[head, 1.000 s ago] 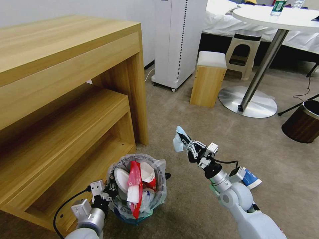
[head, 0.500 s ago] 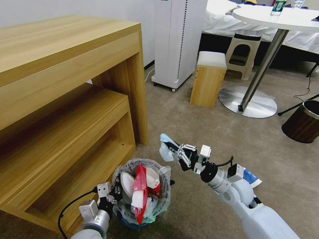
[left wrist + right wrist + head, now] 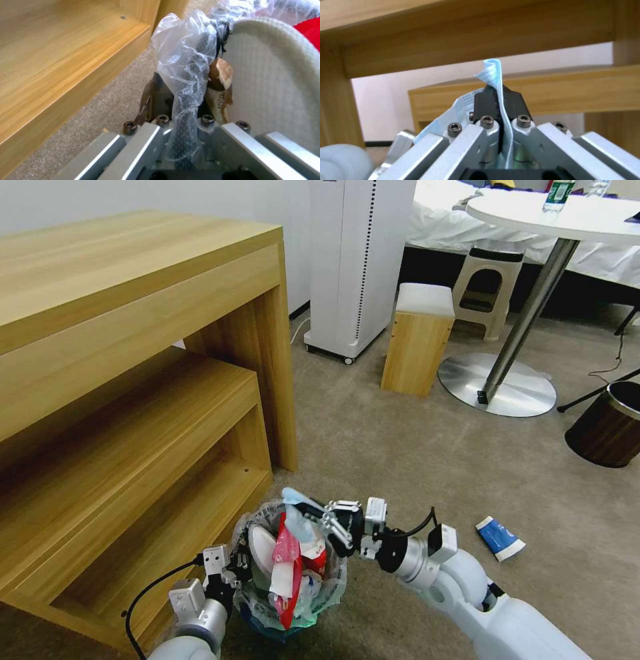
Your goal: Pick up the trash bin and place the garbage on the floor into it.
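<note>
Nearest you, the left gripper is clamped on the trash bin rim, its fingertips buried in bag plastic. The bin sits beside the wooden shelf. Right gripper pinches the light-blue mask over the bin. Farther right, a blue-white item lies on the carpet.

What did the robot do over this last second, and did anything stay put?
The right gripper, fingers shut on the light-blue mask, swung left and toward the robot until the mask hangs over the trash bin. The left gripper, clamped on the bin's rim, shifted the bin slightly right. The blue-white item stayed on the carpet; nothing was released.
</note>
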Motion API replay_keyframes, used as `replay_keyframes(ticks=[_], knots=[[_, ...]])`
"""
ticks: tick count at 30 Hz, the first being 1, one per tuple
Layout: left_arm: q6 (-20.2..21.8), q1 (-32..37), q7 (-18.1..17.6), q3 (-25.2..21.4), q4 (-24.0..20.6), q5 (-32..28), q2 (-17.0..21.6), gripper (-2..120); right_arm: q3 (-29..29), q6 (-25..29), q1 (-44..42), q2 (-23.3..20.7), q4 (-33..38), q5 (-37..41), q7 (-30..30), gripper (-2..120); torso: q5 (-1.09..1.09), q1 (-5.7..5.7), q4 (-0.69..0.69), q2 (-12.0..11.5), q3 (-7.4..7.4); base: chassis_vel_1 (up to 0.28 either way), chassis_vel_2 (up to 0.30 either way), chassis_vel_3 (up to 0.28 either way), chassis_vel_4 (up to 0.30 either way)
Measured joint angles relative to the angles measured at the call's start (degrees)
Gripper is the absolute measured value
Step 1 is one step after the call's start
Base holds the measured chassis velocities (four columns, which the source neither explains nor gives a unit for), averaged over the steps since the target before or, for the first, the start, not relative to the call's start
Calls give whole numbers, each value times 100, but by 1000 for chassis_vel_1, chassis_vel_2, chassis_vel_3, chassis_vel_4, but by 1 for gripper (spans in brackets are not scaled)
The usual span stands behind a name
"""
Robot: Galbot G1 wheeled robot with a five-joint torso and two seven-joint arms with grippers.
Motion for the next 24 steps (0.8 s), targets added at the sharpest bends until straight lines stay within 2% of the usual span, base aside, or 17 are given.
replay_keyframes(ticks=[9, 24], knots=[[20, -26, -9, -16, -34, 1, -48, 1, -380, -109, 90, -166, -39, -198, 182, 0, 0, 0, 0, 0, 0, 0, 0, 0, 0], [33, 49, -17, 18, -231, 5, -85, 1, -316, -140, -12, -192, -307, -579, 267, 0, 0, 0, 0, 0, 0, 0, 0, 0, 0]])
